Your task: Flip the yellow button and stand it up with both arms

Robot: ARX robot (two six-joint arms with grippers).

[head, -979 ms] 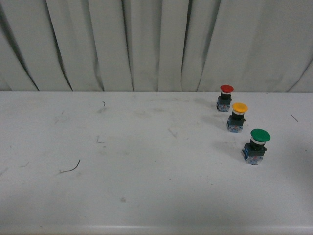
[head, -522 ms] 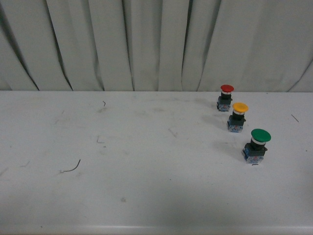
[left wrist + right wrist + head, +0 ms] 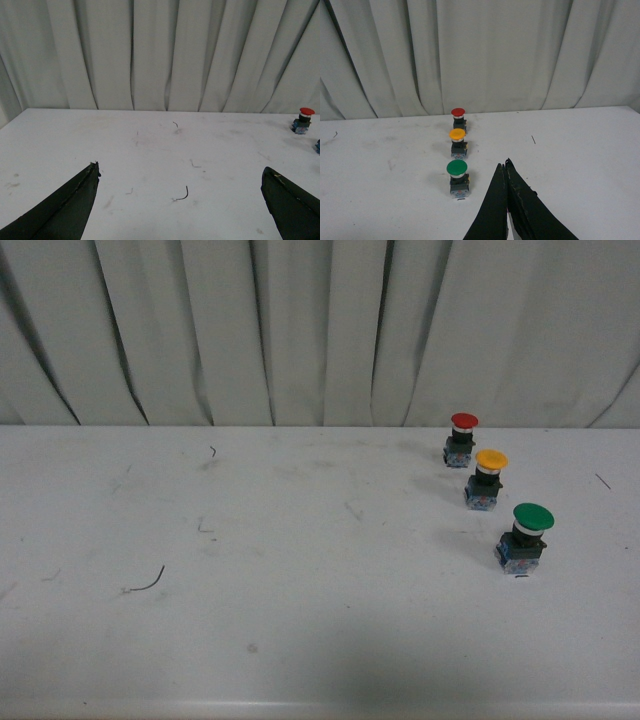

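Left gripper [image 3: 180, 200]: black fingers spread wide, hovering over the bench's scuffed white top [image 3: 250, 570], holding nothing.
Red-capped button [image 3: 462, 439]: upright near the far right edge.
Small yellow-capped pushbutton with black neck and blue-grey base [image 3: 487, 478]: upright on its base, between red and green, untouched.
Green-capped button [image 3: 527, 537]: nearest of the row.
Right gripper [image 3: 506, 167]: fingertips pressed together, empty, high above the bench.
Change: right gripper closed and moved over the last second; the flip hasn't begun.

Three mushroom-cap pushbuttons are present: one small yellow-capped button [image 3: 488, 478], one small red-capped button [image 3: 461, 439], one larger green-capped button [image 3: 526, 538]. One white table [image 3: 300, 620]. One pleated white curtain [image 3: 320, 330].
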